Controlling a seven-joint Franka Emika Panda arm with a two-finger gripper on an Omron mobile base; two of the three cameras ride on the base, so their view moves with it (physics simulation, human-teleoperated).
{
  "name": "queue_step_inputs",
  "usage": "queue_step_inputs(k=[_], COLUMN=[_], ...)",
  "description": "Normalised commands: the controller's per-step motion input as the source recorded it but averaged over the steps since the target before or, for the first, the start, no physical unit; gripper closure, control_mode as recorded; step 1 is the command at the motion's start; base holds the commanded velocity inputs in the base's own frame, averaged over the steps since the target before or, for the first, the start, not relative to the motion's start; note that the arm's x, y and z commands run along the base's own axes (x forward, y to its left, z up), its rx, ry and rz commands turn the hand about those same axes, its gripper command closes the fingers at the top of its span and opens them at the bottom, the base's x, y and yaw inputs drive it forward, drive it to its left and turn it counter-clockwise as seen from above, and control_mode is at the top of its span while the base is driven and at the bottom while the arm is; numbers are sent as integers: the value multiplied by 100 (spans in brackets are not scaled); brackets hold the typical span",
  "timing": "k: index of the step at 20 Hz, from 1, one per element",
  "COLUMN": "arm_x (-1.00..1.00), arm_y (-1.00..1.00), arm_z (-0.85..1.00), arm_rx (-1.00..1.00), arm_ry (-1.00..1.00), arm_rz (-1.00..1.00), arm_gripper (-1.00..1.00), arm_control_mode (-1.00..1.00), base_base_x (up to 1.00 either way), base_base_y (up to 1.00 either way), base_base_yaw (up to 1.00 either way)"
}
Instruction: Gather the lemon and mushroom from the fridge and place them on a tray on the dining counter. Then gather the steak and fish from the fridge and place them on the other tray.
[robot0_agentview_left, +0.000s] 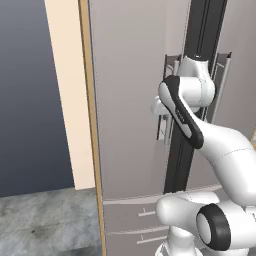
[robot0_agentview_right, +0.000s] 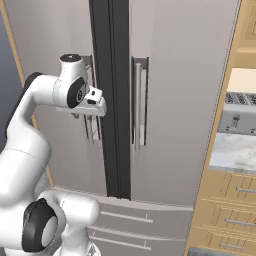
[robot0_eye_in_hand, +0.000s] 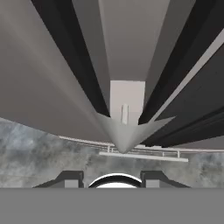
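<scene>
Your gripper (robot0_agentview_right: 89, 131) hangs at the left door handle (robot0_agentview_right: 90, 100) of the fridge (robot0_agentview_right: 180, 100), jaws wide open and not clamped on that bar. The black centre strip (robot0_agentview_right: 111, 100) stands just to the gripper's right, the drawers (robot0_agentview_right: 125, 225) below it.

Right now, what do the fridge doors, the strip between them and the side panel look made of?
Tall grey fridge doors: probably brushed steel, a matte grey sheen with no pattern. Black vertical strip between the doors: smooth and dark, possibly plastic or glass; cannot tell which. Tan side panel left of the fridge: looks like wood, warm and flat.
</scene>
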Motion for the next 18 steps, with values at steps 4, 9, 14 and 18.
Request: queue_step_inputs(k=[4, 9, 14, 18], arm_x=[0, 0, 0, 0], arm_y=[0, 0, 0, 0], arm_z=[0, 0, 0, 0], arm_rx=[0, 0, 0, 0], arm_ry=[0, 0, 0, 0], arm_rz=[0, 0, 0, 0], arm_gripper=[-100, -100, -100, -100], arm_control_mode=[100, 100, 100, 100], base_base_x=[-17, -49, -21, -3], base_base_y=[-2, -31, -43, -54], base_base_yaw=[0, -5, -2, 0])
